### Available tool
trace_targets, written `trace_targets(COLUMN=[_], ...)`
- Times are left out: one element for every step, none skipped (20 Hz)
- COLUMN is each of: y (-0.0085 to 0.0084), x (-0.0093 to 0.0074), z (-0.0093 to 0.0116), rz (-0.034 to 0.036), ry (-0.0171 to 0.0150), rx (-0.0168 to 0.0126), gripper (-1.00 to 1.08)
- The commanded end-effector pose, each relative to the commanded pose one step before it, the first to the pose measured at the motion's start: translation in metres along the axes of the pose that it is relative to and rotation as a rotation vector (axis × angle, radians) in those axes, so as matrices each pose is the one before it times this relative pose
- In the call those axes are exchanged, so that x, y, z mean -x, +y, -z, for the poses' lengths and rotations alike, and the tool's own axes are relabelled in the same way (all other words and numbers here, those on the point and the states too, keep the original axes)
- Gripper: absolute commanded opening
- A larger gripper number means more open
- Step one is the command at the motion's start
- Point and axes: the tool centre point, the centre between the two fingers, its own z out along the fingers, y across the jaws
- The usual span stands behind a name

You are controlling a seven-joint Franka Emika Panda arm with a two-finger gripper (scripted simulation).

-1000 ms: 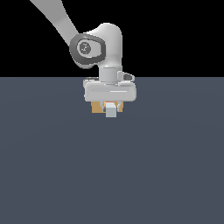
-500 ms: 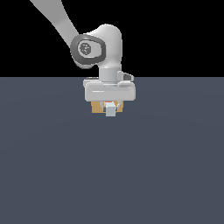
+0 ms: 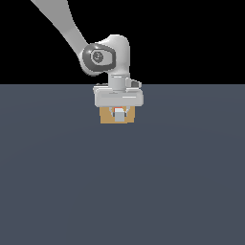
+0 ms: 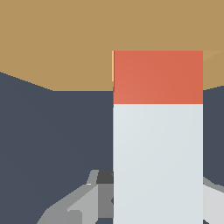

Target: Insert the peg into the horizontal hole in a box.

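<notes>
Flat dark slate-grey floor [image 3: 182, 182], plain black bkgd [image 3: 191, 38] behind, even light.

I see the box [image 3: 106, 116] on the floor [image 3: 122, 182], in front of the gripper [image 3: 118, 114]. The peg [image 4: 157, 131] lies between the fingers [image 4: 83, 203], and its far end goes into the hole in the box [image 4: 65, 39].

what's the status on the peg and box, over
End effector shut on peg, white half held. Red end at box face, partly in. Nothing in the way.
</notes>
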Motion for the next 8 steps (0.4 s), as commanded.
trace_targets(y=[0.00119, 0.00015, 0.00019, 0.00024, 0.0003, 0.00035, 0.00036, 0.00012], x=[-0.0132, -0.00347, -0.00262, -0.00176, -0.00089, -0.00002, 0.00073, 0.00038], z=[0.00153, -0.00001, -0.00001, -0.00001, 0.0, 0.0, 0.0, 0.0], rz=[-0.00171, 0.0, 0.0, 0.0, 0.0, 0.0, 0.0, 0.0], ry=[0.00038, 0.0, 0.0, 0.0, 0.0, 0.0, 0.0, 0.0], rx=[0.00301, 0.0, 0.0, 0.0, 0.0, 0.0, 0.0, 0.0], gripper=[-1.0, -1.0, -1.0, -1.0, -1.0, -1.0, -1.0, -1.0])
